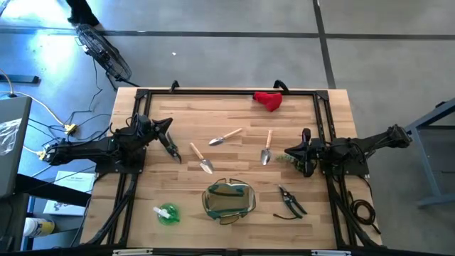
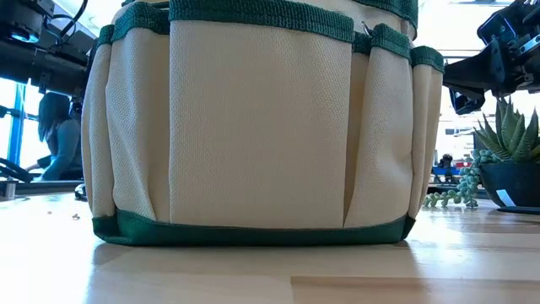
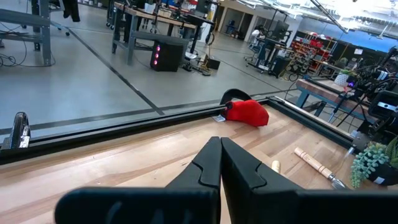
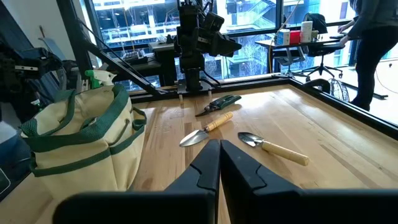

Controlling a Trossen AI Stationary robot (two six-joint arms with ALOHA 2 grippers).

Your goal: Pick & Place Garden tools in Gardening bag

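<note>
Start of the job: nothing yet in the gardening bag (image 1: 229, 200), standing at the near edge of the surface (image 1: 234, 117). Three trowels (image 1: 226, 136) scattered just beyond the bag, shears (image 1: 290, 201) beside it, red bundle (image 1: 269, 100) far behind. Left pincer (image 1: 174, 153) and right pincer (image 1: 287, 154) both closed, empty, flanking the trowels. Next, presumably: opening over the nearest handle.

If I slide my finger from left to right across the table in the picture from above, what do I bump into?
Left claw → green-and-white thing → bag → red bundle → black shears → right claw.
</note>
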